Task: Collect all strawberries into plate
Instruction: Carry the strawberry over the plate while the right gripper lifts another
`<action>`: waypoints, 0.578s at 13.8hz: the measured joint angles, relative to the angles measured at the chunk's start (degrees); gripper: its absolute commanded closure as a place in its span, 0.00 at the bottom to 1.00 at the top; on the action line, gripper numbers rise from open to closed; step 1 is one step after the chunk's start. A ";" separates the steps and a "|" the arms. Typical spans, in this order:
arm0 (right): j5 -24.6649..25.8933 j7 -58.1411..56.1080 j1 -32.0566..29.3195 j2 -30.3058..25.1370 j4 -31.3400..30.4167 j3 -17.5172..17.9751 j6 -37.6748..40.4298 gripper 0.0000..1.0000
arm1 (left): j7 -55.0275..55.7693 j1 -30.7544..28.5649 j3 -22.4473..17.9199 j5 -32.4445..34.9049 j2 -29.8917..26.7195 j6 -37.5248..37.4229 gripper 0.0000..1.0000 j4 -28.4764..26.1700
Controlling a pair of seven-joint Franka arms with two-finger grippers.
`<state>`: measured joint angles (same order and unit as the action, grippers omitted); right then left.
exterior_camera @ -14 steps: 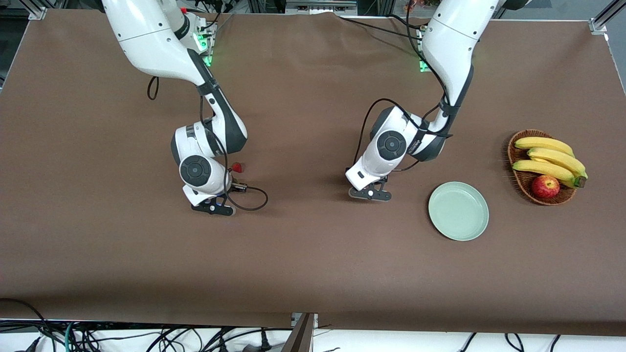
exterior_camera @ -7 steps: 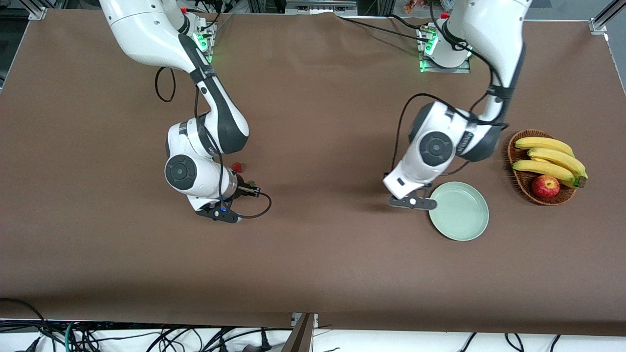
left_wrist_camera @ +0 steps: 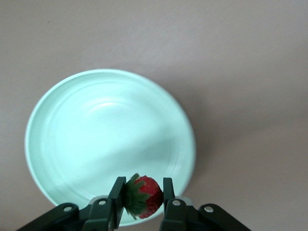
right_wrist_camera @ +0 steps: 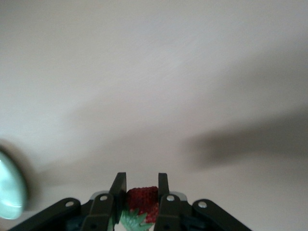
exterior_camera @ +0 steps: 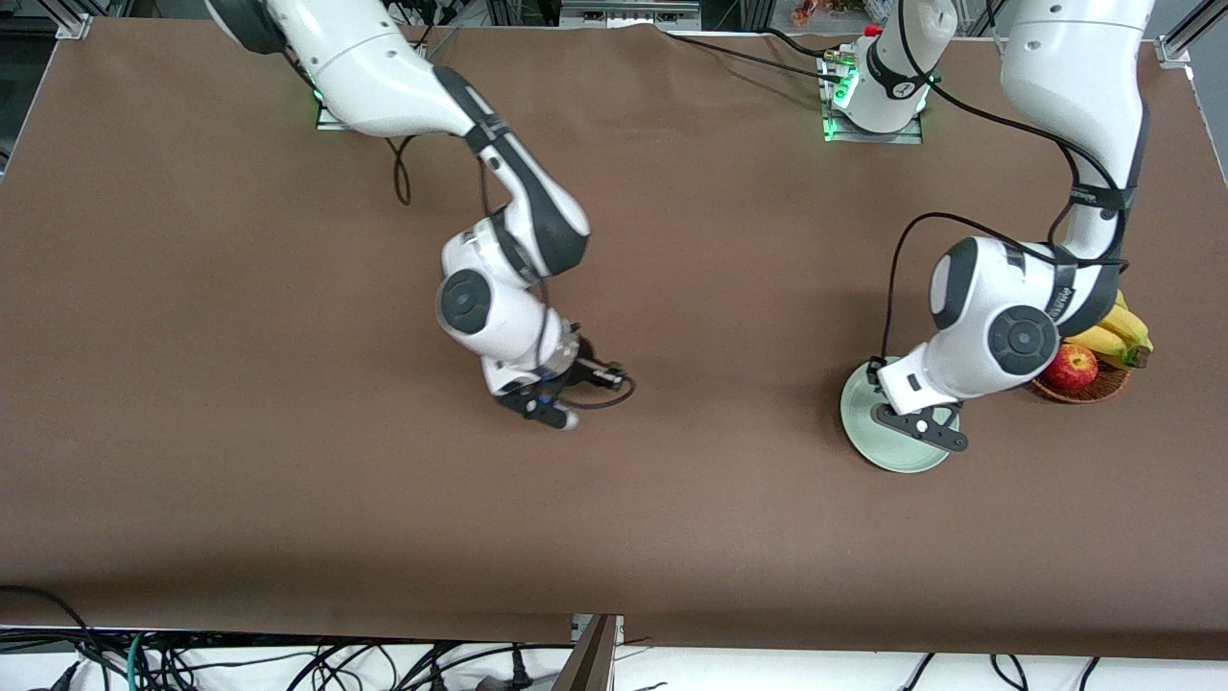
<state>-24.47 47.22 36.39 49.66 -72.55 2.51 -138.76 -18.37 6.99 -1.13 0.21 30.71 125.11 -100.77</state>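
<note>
Two strawberries are riding pinched across their small, light, likely bruisable bodies: one in the left gripper's fingers over the plate, another clamped by the right gripper above the bench.

My left pincer is black, and the strawberry in it is bright red with a dark green leafy top. Under it, the plate gleams pale mint green, plain and glossy. My right pincer, black too, pinches a deeper red strawberry with green leaves. The desk is flat brown all over.
</note>
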 measured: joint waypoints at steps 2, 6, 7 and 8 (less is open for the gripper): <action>0.02 5.84 4.85 3.41 1.87 0.20 -7.71 0.70 | -5.90 -2.36 0.07 0.00 2.21 2.25 0.80 -0.25; 0.10 11.84 14.53 11.74 5.07 -3.52 -19.99 0.51 | -8.36 -3.44 0.75 0.00 5.51 5.23 0.01 -0.61; 0.11 12.07 15.39 12.75 5.61 -4.23 -20.69 0.40 | -8.37 -3.42 1.00 0.00 5.54 5.25 0.00 -0.60; 0.15 12.07 15.52 13.10 6.08 -4.59 -20.77 0.26 | -8.37 -3.42 1.15 0.00 5.49 5.25 0.00 -0.52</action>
<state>-24.32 59.29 51.91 62.76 -66.47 -2.09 -159.53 -26.73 3.57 0.02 0.21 36.20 130.36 -101.30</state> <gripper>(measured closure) 0.599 0.502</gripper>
